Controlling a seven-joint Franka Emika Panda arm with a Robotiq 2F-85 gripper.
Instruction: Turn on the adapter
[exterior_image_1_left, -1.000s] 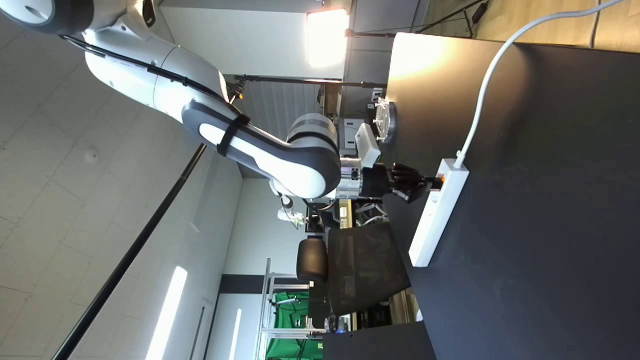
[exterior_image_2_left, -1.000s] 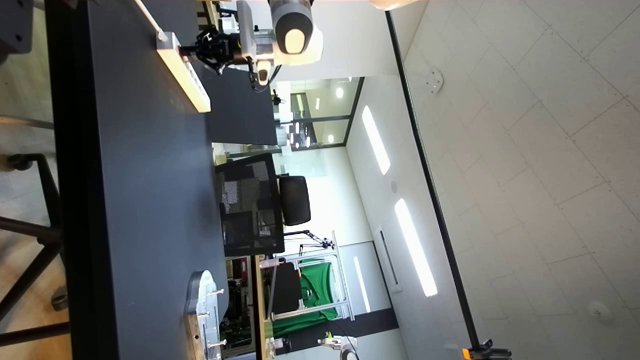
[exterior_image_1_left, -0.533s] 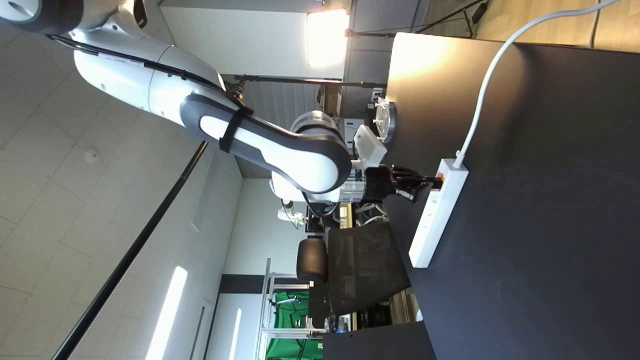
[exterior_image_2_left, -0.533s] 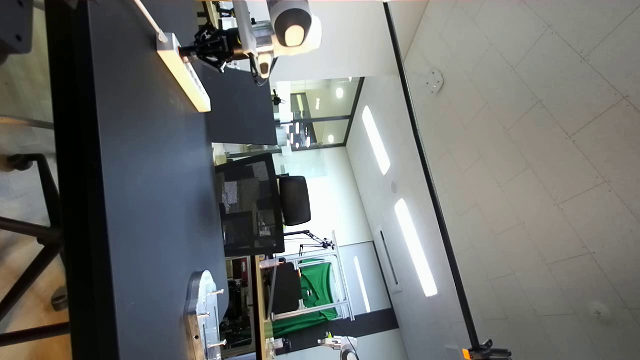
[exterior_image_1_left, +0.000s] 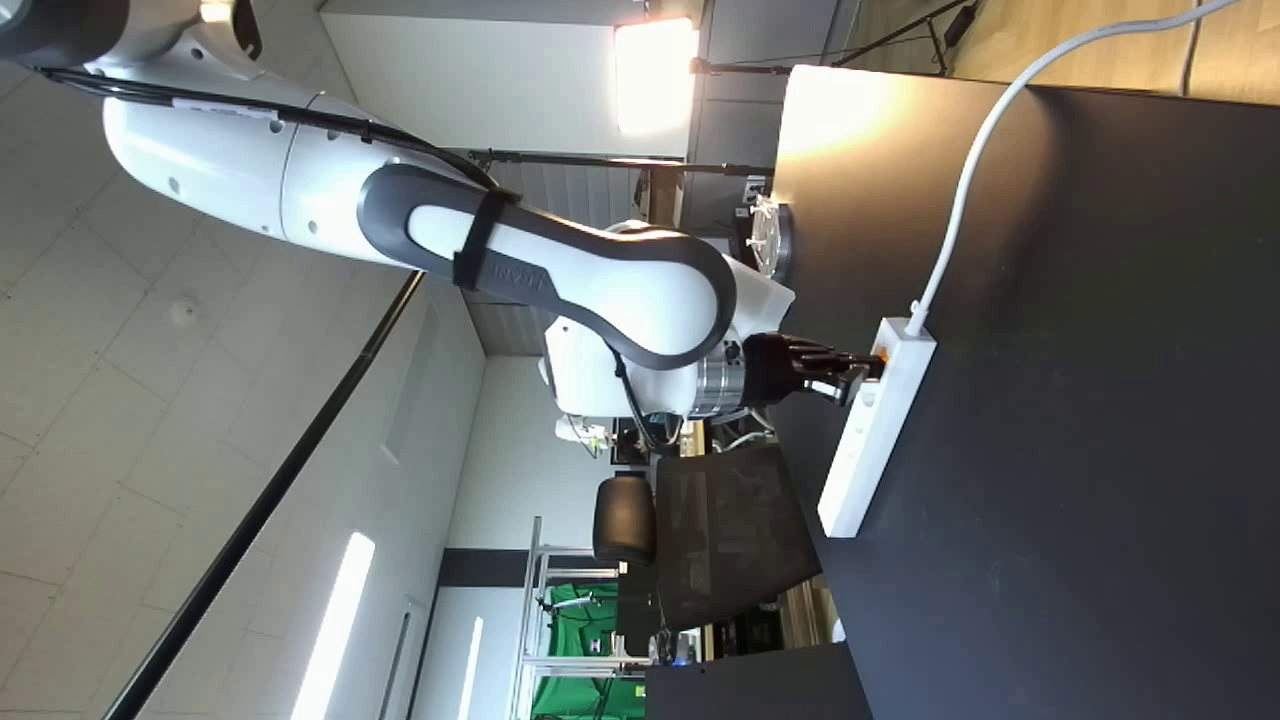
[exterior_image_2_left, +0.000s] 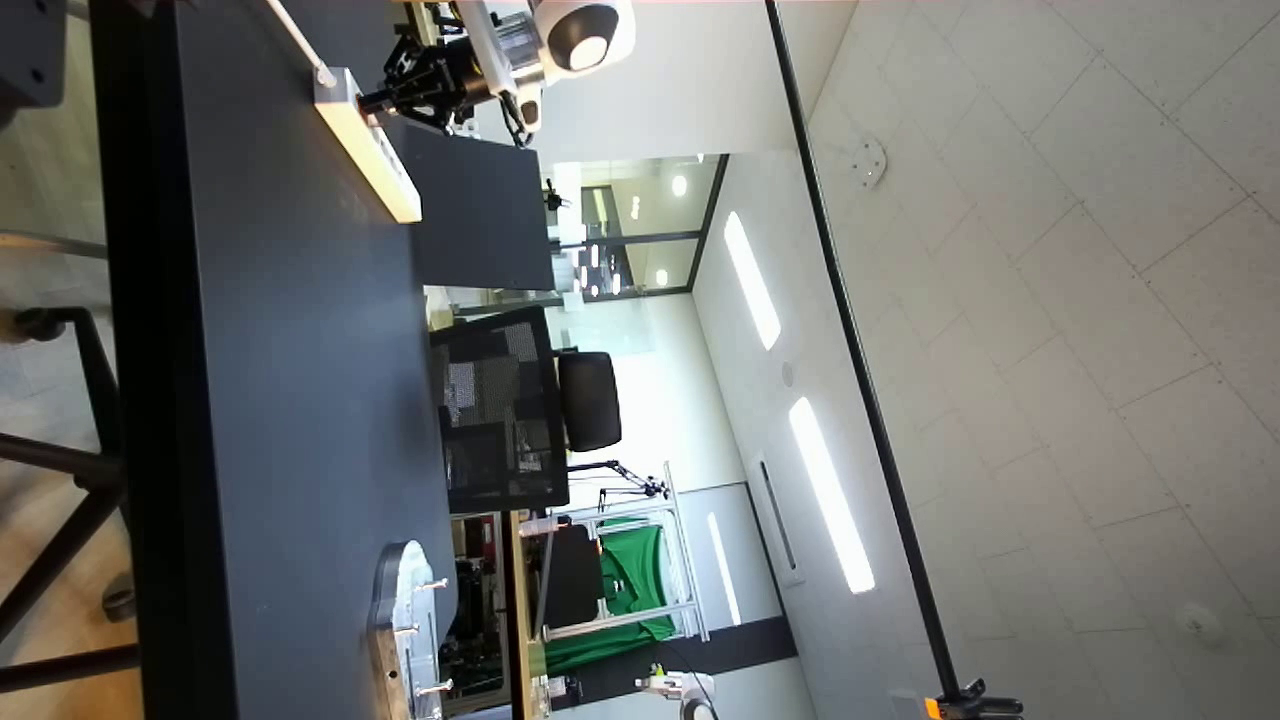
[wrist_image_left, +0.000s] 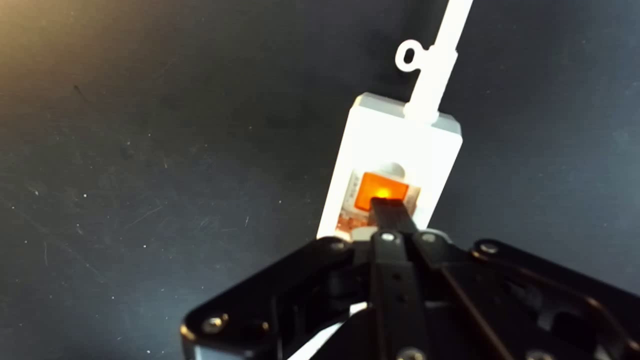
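Observation:
The adapter (exterior_image_1_left: 868, 450), a long white power strip, lies on the dark table in both exterior views (exterior_image_2_left: 368, 150). Its cable end (wrist_image_left: 400, 145) fills the middle of the wrist view. The orange switch (wrist_image_left: 379, 186) near that end has a bright yellow glow in it. My gripper (wrist_image_left: 390, 206) is shut and empty, its fingertips together at the lower edge of the switch, seemingly touching it. The fingertips cover part of the switch. In both exterior views the gripper (exterior_image_1_left: 872, 367) comes down onto the strip (exterior_image_2_left: 368, 103) with the wrist tilted. The socket part is hidden in the wrist view.
A white cable (exterior_image_1_left: 962, 200) runs from the strip's end over the table (exterior_image_1_left: 1080, 480). A round clear-topped piece with pegs (exterior_image_2_left: 410, 620) stands on the table, away from the strip. A black mesh chair (exterior_image_2_left: 500, 410) stands behind the table edge.
The arm and wrist have swung and tilted more, the forearm moving down and right in an exterior view. The fingertips stay at the switch. The strip has shifted barely, if at all.

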